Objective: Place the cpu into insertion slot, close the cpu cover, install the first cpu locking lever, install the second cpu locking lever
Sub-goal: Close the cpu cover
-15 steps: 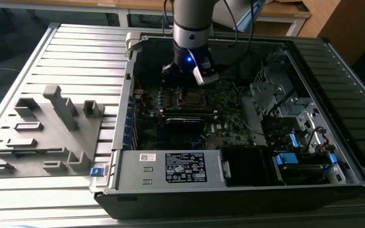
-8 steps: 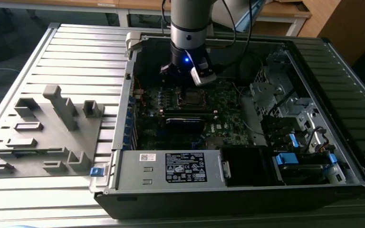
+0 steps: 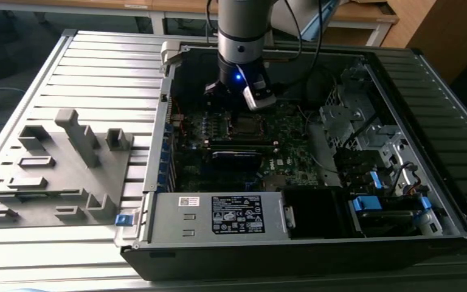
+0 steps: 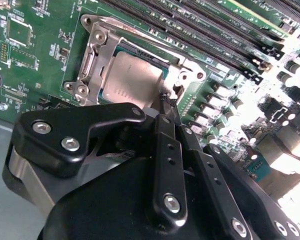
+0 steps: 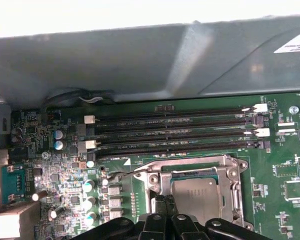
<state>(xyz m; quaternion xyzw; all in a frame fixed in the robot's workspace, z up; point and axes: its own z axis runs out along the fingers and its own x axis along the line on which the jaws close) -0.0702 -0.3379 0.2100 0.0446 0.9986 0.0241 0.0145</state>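
Note:
The cpu (image 4: 132, 77) lies flat in its socket on the green motherboard, its dull silver top showing through the square opening of the cpu cover (image 4: 97, 47). The cover lies down over it. In the first wrist view the cpu (image 5: 196, 192) and the cover (image 5: 190, 164) sit below the memory slots, and a thin wire locking lever (image 5: 117, 173) runs along the socket's edge. My gripper (image 4: 165, 102) is shut, its black tips pressed together at the socket's corner beside the cpu. The exterior view has the gripper (image 3: 250, 102) low inside the case, just above the socket (image 3: 245, 125).
Several long memory slots (image 5: 175, 132) run beside the socket, with the grey case wall (image 5: 140, 60) behind them. A power supply with a white label (image 3: 233, 214) fills the case's near side, and a drive cage (image 3: 363, 131) stands at the exterior view's right. A grey fixture plate (image 3: 55, 170) lies outside.

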